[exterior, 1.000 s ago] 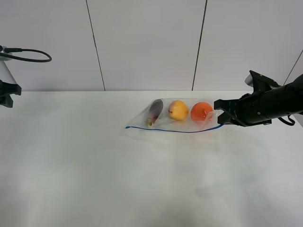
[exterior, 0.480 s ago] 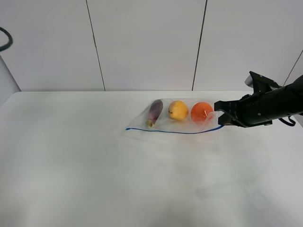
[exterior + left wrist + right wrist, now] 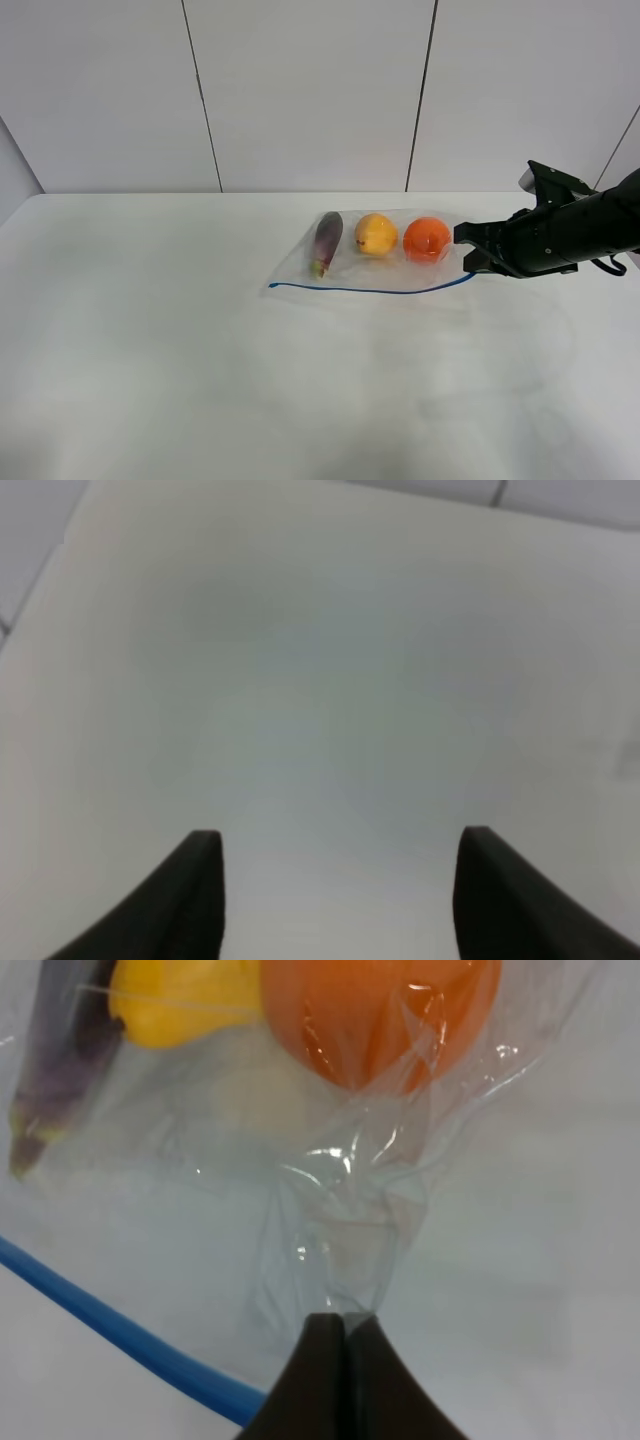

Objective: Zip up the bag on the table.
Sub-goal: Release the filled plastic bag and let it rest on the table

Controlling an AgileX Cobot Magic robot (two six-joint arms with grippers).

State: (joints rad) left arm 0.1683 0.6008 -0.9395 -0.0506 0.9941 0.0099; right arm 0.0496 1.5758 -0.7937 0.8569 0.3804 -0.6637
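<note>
Through the high camera, the bag [image 3: 385, 272] is lying on the white tabletop [image 3: 200, 350], toward its far right side. The blue zipper strip [image 3: 370, 290] is running along the bag's near edge. An eggplant [image 3: 326, 240], a pear [image 3: 376, 234] and an orange [image 3: 427, 238] are sitting in a row inside. My right pincer [image 3: 466, 256] is reaching in from the right and meeting the bag's right end, just beside the orange.

Through my left wrist camera, my left pincer [image 3: 340, 895] is hanging spread over the tabletop. Its two dark fingers [image 3: 200, 900] are standing well apart with nothing between them.

Through my right wrist camera, my right fingertips [image 3: 322, 1370] are pressing together, pinching a crumpled fold of the bag's clear plastic. The zipper strip is passing just beside them. The orange is lying beyond the fold, with the pear and eggplant further along.
</note>
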